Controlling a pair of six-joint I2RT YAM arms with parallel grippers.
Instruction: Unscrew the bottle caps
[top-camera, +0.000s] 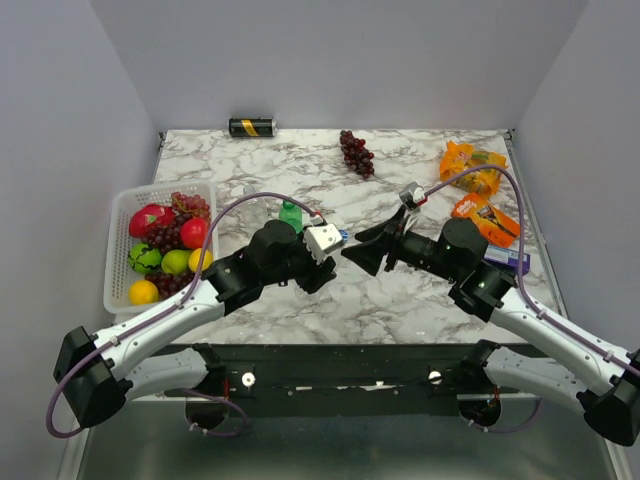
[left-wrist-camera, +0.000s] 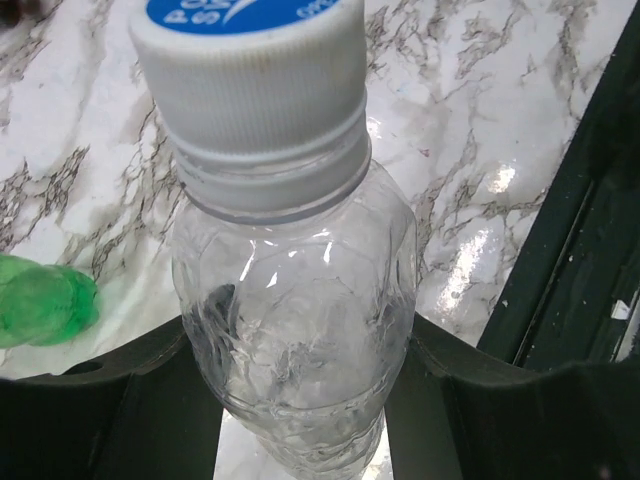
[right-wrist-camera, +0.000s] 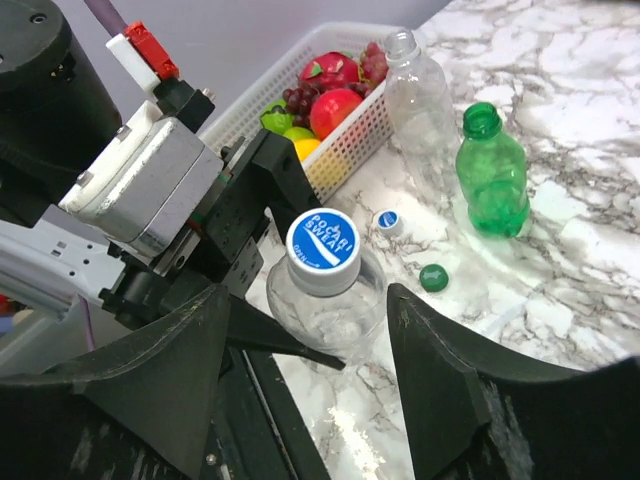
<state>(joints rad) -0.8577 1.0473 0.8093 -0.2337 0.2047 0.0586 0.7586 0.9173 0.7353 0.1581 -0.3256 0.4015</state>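
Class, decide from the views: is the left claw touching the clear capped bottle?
Touching. The left wrist view shows the left claw closed on the clear bottle, with both fingers pressed against its sides.

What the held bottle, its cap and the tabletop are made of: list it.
Held bottle: likely thin clear plastic, glossy, creased.
Cap: white opaque plastic, ribbed side, blue printed top.
Tabletop: glossy marble look with reflections; stone or laminate, cannot tell.

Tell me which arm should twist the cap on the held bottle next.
Right. The left gripper is shut on the clear bottle, steadying it; the right gripper is open with its fingers still short of the cap.
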